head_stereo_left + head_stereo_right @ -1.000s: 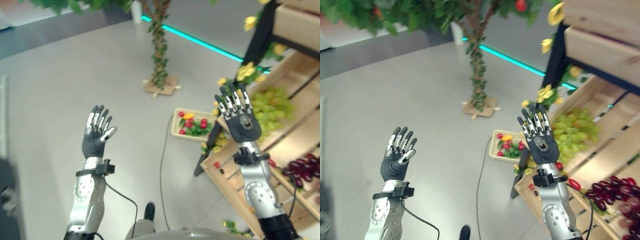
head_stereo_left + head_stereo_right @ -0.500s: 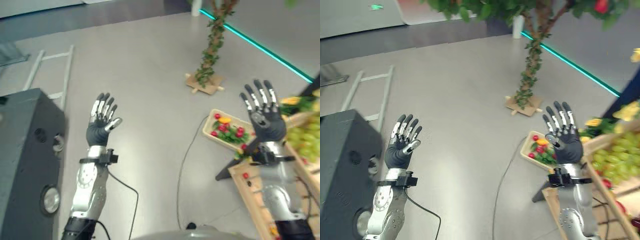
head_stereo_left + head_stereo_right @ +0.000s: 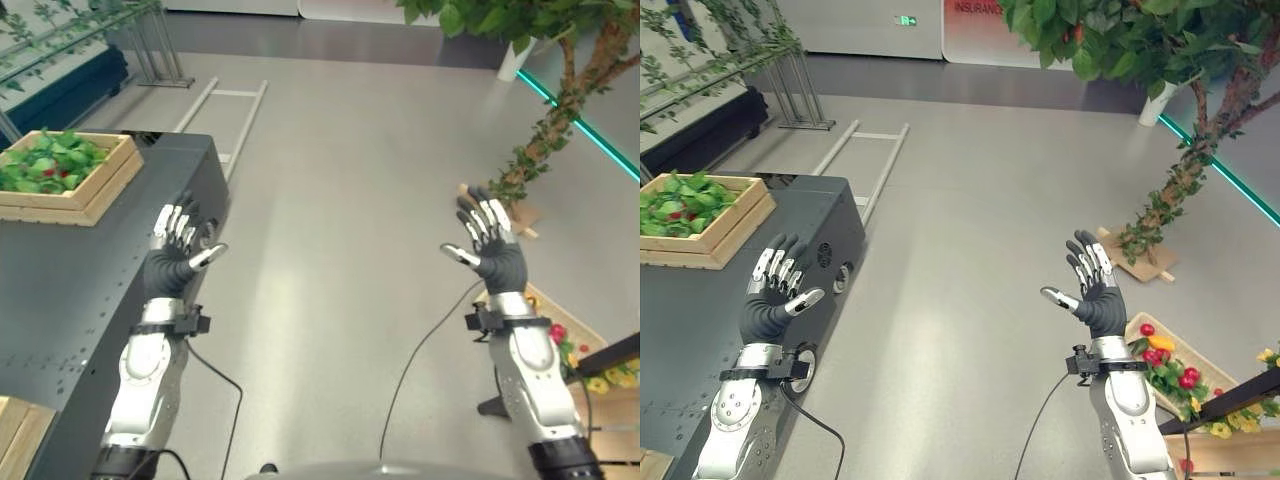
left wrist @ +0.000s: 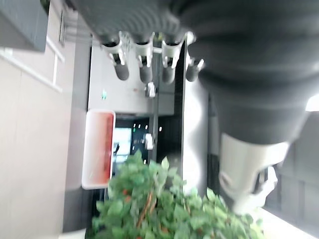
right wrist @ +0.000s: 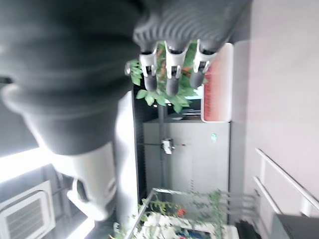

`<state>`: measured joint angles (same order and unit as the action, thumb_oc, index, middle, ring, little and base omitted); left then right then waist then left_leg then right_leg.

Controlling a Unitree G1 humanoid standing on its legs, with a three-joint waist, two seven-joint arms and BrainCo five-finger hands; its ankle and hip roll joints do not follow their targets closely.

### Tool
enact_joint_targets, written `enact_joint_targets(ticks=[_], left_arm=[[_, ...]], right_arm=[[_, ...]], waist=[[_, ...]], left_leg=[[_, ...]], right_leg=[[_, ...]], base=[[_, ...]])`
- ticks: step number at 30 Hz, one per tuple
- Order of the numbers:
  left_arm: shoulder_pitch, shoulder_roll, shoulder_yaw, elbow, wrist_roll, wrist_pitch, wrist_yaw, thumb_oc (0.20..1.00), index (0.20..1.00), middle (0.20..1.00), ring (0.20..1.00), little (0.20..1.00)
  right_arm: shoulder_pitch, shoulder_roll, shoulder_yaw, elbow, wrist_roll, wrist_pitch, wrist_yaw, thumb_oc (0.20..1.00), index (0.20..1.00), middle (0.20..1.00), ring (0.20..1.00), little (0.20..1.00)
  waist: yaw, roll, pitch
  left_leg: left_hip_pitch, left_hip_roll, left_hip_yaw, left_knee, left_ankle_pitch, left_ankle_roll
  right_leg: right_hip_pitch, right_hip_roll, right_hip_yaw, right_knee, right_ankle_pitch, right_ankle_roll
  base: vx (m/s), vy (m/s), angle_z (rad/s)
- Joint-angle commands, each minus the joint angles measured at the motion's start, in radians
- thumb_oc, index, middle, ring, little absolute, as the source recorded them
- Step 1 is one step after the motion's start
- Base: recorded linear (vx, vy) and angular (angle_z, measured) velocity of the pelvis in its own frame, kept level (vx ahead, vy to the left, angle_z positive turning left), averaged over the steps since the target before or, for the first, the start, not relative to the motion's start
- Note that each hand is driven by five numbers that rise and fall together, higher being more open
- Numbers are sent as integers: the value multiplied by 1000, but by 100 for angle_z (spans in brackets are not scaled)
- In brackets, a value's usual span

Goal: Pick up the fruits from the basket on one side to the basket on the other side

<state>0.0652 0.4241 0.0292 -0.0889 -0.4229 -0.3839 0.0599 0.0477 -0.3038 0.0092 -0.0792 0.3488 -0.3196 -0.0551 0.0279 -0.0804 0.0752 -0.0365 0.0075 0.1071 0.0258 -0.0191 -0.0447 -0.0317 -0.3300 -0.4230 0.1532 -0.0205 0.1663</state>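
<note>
Both hands are raised in the air over the floor, apart from everything. My left hand (image 3: 171, 268) is open, its fingers (image 4: 144, 67) straight, just beside the edge of a black table (image 3: 70, 300). My right hand (image 3: 495, 262) is open too, palm turned inward, fingers (image 5: 172, 72) straight and thumb out. A shallow tray (image 3: 1137, 326) lies on the floor at the right, below and beyond my right hand, with red and orange fruits (image 3: 1162, 352) and green leaves in it. A wooden crate (image 3: 75, 200) of green leaves with a few red bits stands on the black table's far left.
An artificial tree (image 3: 548, 150) on a wooden base stands at the far right. A pale ladder (image 3: 225, 110) lies on the floor behind the black table. A dark stand leg with yellow flowers (image 3: 608, 368) pokes in at the lower right.
The camera has swung left: the shelf with grapes has left the view, the black table and crate have come in. Both hands stay raised and open; the right palm has turned inward.
</note>
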Motion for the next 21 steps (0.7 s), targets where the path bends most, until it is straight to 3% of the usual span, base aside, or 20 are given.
enact_joint_targets(ticks=[1,3,6,8,21], left_arm=[[-44,22,27,-16,60,-64,7,1000,1000,1000,1000,1000],[-44,12,12,-7,64,-64,3,1000,1000,1000,1000,1000],[-30,-4,11,9,88,-70,14,1000,1000,1000,1000,1000],[-19,-17,15,8,78,-70,17,1000,1000,1000,1000,1000],[-15,-50,-40,12,40,-53,-3,1000,1000,1000,1000,1000]], right_arm=[[-31,-12,-35,-26,-36,-42,-15,1000,1000,1000,1000,1000],[-15,-9,-42,0,-32,-47,-15,1000,1000,1000,1000,1000],[-9,12,-31,43,-6,-47,-11,1000,1000,1000,1000,1000],[-9,13,-25,54,0,-47,-9,1000,1000,1000,1000,1000],[-4,-4,-15,63,-2,-37,-16,1000,1000,1000,1000,1000]], waist=[[-19,40,29],[-30,41,12],[-16,29,-4],[-13,28,-12],[-19,28,-51]], left_leg=[[61,-23,-60,-66,-49,58],[59,-28,-78,-69,-41,58],[52,-32,-81,-66,-39,51],[48,-26,-81,-77,-26,43],[57,-3,-86,-82,-23,18]], right_leg=[[-75,131,207,72,-6,-9],[-66,189,257,47,-41,-32],[-24,176,212,-40,-15,-33],[-17,194,240,-67,-16,-30],[52,201,227,-175,4,-40]], base=[[-30,182,107],[47,72,88],[19,-33,27],[-15,-55,-3],[3,-61,3]])
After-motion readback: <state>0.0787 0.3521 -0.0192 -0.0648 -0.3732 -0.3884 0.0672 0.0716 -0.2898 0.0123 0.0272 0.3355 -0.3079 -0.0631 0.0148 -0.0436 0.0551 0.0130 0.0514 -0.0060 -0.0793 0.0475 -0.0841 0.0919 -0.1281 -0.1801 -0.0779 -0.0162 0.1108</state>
